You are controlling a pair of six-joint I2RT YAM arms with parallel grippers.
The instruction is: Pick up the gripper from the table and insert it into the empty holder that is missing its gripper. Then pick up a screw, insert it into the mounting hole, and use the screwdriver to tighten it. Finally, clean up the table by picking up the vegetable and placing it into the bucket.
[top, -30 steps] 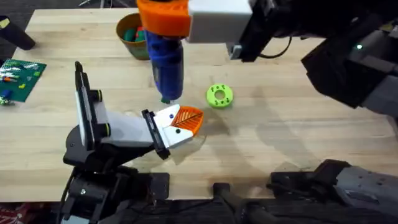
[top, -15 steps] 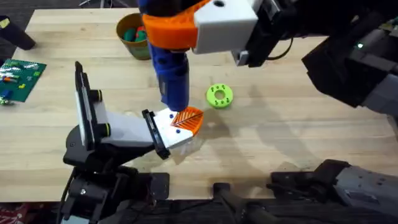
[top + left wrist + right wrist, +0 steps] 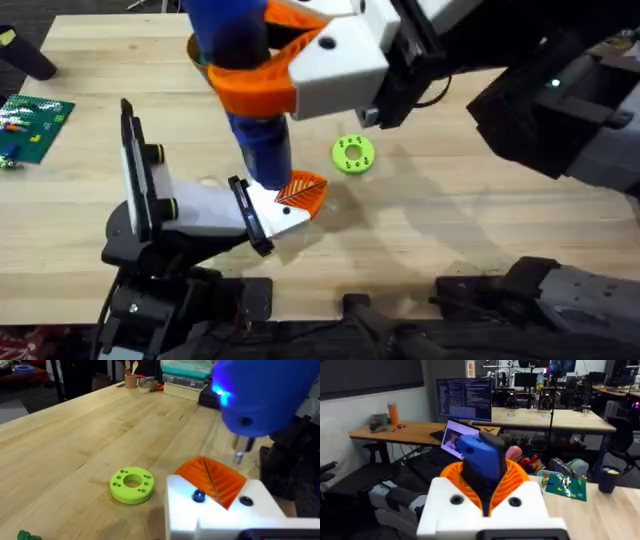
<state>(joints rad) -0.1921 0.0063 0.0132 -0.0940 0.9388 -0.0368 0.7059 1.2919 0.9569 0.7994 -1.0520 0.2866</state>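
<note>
My right gripper (image 3: 262, 80) is clamped on the screwdriver (image 3: 262, 145), upright, its tip just above my left gripper (image 3: 295, 196), whose fingers I cannot tell apart. The bucket (image 3: 200, 50) sits near the table's far edge; the vegetable (image 3: 27, 535) lies near the green disc (image 3: 353, 154).

The pale wooden counter (image 3: 480, 210) looked smooth and satin, its plank grain plain to see; the bright-blue cylindrical plastic screwdriver (image 3: 262, 150) had a glossy handle, with a small bare-metal bit in the left wrist view; the lime-green round plastic disc with holes (image 3: 353, 154) was matt; the white plastic gripper shells were smooth, their orange pads (image 3: 212, 479) ribbed.
</note>
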